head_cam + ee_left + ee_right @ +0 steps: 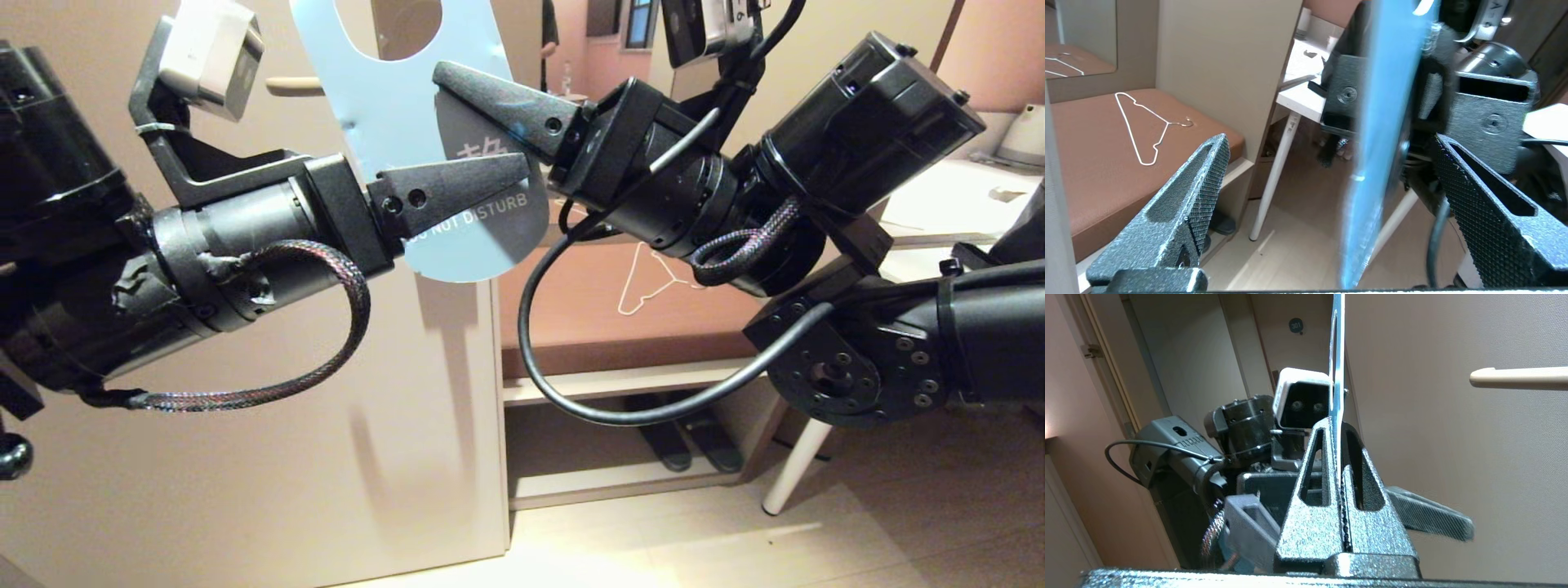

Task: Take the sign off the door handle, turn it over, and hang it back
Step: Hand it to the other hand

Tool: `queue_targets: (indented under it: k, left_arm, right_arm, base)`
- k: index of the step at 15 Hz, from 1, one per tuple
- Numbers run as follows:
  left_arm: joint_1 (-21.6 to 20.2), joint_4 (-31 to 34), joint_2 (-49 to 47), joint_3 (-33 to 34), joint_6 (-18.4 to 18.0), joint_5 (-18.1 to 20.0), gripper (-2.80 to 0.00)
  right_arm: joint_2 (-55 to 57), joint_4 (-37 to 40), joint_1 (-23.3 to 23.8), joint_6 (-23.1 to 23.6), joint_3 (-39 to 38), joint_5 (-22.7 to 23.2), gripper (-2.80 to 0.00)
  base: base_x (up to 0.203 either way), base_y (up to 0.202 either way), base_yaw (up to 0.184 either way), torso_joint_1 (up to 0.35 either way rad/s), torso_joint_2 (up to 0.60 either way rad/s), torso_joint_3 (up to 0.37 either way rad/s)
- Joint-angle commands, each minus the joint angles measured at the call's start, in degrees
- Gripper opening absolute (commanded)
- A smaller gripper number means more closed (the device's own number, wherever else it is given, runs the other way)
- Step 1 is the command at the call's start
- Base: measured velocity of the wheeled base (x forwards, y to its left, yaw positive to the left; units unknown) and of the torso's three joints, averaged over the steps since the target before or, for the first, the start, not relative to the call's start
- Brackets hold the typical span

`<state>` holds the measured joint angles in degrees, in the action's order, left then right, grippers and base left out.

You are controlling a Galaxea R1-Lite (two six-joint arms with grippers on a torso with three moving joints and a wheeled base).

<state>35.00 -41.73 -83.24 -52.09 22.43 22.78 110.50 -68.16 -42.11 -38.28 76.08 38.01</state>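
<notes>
- The sign [392,98] is off the door handle [294,83], held upright in the air in front of the pale door panel [245,457], its large hole at the top and its rounded lower end hanging down
- In the head view its upper part shows pale blue-white, while the lower right part carries grey with white letters reading "NOT DISTURB" (the rest of the wording is covered by fingers)
- The right gripper [457,82] comes in from the right and is clamped tight on the sign's right edge; the right wrist view shows the card edge-on [1336,375], pinched between the two closed fingers [1310,506]
- The left gripper [490,175] reaches in from the left at the sign's lower part with its jaws spread wide; in the left wrist view the sign [1384,122] stands edge-on between the two textured fingers [1200,183], and whether either finger touches it I cannot tell
- The door handle, a cream lever, sticks out level just behind the sign's left edge in the head view, and shows bare to one side of the sign in the right wrist view [1519,377]
- Beyond the door panel, a brown bench [588,310] carries a thin white wire hanger [649,282] lying flat, with a white table leg [796,465] standing on the wooden floor further right
</notes>
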Motion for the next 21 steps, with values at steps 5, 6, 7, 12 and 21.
queue_targets:
  k: [5, 6, 7, 12, 21]
  left_arm:
    - [0.2, -0.4, -0.4, 1.7, 0.2, -0.1, 0.0]
    - [0.2, -0.4, -0.3, 2.2, 0.2, -0.1, 0.0]
    - [0.2, -0.5, -0.2, 2.3, 0.2, -0.1, 0.0]
    - [0.2, -0.9, -0.2, 2.3, 0.3, -0.1, 0.0]
    - [0.2, -3.9, 0.1, 3.0, 1.6, 0.0, -2.8]
  right_arm:
    - [0.1, -0.4, -0.1, -0.2, 0.2, 0.2, -2.8]
    - [0.1, -0.4, 0.0, -0.2, 0.3, 0.2, -2.8]
    - [0.0, -0.4, -0.1, -0.2, 0.4, 0.2, -2.8]
    - [0.1, -0.4, -0.1, -0.3, 0.4, 0.3, -2.8]
    - [0.1, -0.4, -0.1, -0.2, 0.4, 0.3, -2.8]
  base:
    - [0.0, 0.0, 0.0, 0.0, 0.0, 0.0]
    - [0.0, 0.0, 0.0, 0.0, 0.0, 0.0]
    - [0.0, 0.0, 0.0, 0.0, 0.0, 0.0]
    - [0.0, 0.0, 0.0, 0.0, 0.0, 0.0]
    - [0.0, 0.0, 0.0, 0.0, 0.0, 0.0]
